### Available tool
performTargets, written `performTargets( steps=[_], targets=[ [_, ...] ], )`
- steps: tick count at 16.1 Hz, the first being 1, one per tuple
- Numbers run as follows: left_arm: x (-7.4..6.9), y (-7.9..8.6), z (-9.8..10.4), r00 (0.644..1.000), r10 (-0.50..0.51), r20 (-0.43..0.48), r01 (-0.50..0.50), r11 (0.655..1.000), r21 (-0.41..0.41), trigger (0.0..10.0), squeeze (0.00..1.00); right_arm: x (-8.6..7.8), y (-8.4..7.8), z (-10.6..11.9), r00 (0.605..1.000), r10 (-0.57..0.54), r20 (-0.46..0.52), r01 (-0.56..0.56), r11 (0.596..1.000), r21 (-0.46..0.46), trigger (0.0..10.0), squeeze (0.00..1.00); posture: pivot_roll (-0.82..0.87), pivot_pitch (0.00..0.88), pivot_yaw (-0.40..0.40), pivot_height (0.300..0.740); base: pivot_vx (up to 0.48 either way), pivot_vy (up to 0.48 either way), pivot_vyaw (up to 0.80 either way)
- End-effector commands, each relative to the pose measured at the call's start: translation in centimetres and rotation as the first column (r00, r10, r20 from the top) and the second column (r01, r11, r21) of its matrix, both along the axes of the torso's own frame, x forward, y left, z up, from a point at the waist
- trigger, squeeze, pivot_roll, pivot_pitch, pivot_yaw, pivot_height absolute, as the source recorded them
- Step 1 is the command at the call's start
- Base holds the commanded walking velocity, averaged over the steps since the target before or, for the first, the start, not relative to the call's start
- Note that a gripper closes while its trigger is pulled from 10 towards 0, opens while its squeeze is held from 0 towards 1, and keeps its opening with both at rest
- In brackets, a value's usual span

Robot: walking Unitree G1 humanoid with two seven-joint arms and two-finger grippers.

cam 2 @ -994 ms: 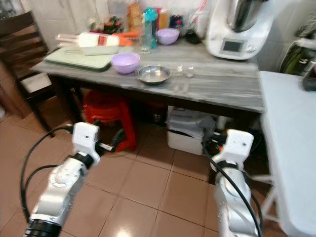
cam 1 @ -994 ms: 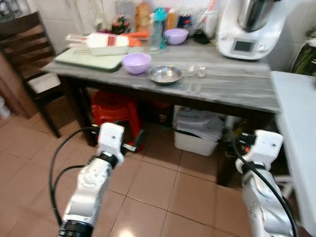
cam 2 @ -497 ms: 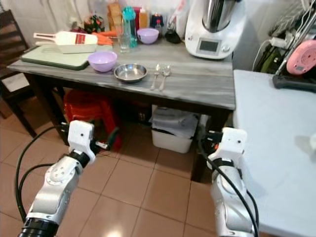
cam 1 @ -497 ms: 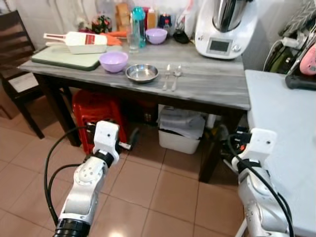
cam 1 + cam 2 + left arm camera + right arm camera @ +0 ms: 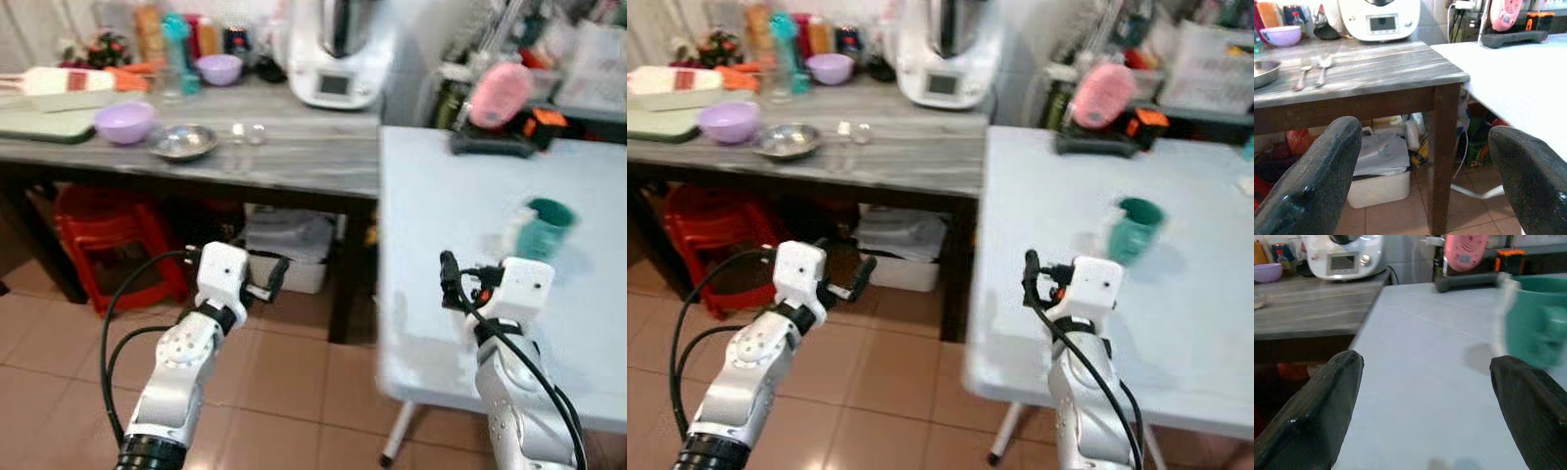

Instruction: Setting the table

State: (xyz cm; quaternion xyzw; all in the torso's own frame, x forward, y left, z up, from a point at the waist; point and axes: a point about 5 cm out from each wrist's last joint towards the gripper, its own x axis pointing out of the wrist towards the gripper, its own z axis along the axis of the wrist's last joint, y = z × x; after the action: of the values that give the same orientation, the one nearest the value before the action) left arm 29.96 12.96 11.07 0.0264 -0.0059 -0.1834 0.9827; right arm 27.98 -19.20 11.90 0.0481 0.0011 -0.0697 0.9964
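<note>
On the grey wooden table (image 5: 294, 162) stand a purple bowl (image 5: 124, 121) and a steel bowl (image 5: 183, 143), with a fork and spoon (image 5: 1312, 71) beside them. A pale table (image 5: 441, 215) adjoins it on the right and carries a teal mug (image 5: 542, 227), blurred in the right wrist view (image 5: 1537, 323). My left gripper (image 5: 269, 279) hangs open, a little above table-top height, short of the grey table. My right gripper (image 5: 449, 282) is open over the pale table's near part, short of the mug. Neither holds anything.
A white kitchen machine (image 5: 338, 54) stands at the back of the grey table, with bottles and a second purple bowl (image 5: 219, 69). A red stool (image 5: 98, 230) and a white bin (image 5: 284, 240) sit under it. A pink device on a black base (image 5: 500, 103) is at the pale table's far edge.
The whole view has swung to the right, so the camera moved: the grey table now lies to the left and the pale table with the teal mug has come into view. Both grippers stay open.
</note>
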Motion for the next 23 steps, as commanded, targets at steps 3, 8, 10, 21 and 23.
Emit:
performTargets(
  steps=[3, 8, 10, 21, 23],
  targets=[
    [-0.1, -0.7, 0.3, 1.000, -0.021, 0.013, 0.022, 1.000, -0.011, 10.0, 0.00, -0.1, -0.6, -0.1, 1.000, -0.021, -0.007, 0.021, 1.000, -0.007, 10.0, 0.00, -0.04, 0.000, 0.004, 0.740, 0.000, -0.390, 0.00],
    [-0.1, -0.9, 0.4, 1.000, -0.020, 0.016, 0.021, 0.999, -0.043, 10.0, 0.00, 0.0, -0.7, 0.0, 1.000, -0.027, -0.006, 0.027, 1.000, -0.009, 10.0, 0.00, -0.04, 0.000, 0.006, 0.740, 0.000, -0.303, 0.00],
    [-0.3, -1.0, 0.5, 0.998, -0.064, 0.026, 0.066, 0.996, -0.058, 10.0, 0.00, 0.4, -1.0, 0.1, 0.999, -0.036, -0.004, 0.036, 0.999, -0.015, 10.0, 0.00, -0.04, 0.000, 0.008, 0.740, 0.000, 0.000, 0.00],
    [-2.9, -2.0, -0.1, 0.909, -0.413, -0.053, 0.406, 0.907, -0.110, 10.0, 0.00, 6.8, 2.2, 1.6, 0.998, 0.056, -0.019, -0.057, 0.995, -0.077, 10.0, 0.00, -0.01, 0.000, 0.001, 0.740, 0.000, 0.000, 0.00],
    [-3.1, -2.0, -0.1, 0.907, -0.417, -0.057, 0.409, 0.905, -0.118, 10.0, 0.00, 7.8, 2.6, 2.0, 0.998, 0.057, -0.022, -0.059, 0.995, -0.079, 10.0, 0.00, 0.00, 0.000, -0.008, 0.740, 0.000, 0.000, 0.00]
  ],
)
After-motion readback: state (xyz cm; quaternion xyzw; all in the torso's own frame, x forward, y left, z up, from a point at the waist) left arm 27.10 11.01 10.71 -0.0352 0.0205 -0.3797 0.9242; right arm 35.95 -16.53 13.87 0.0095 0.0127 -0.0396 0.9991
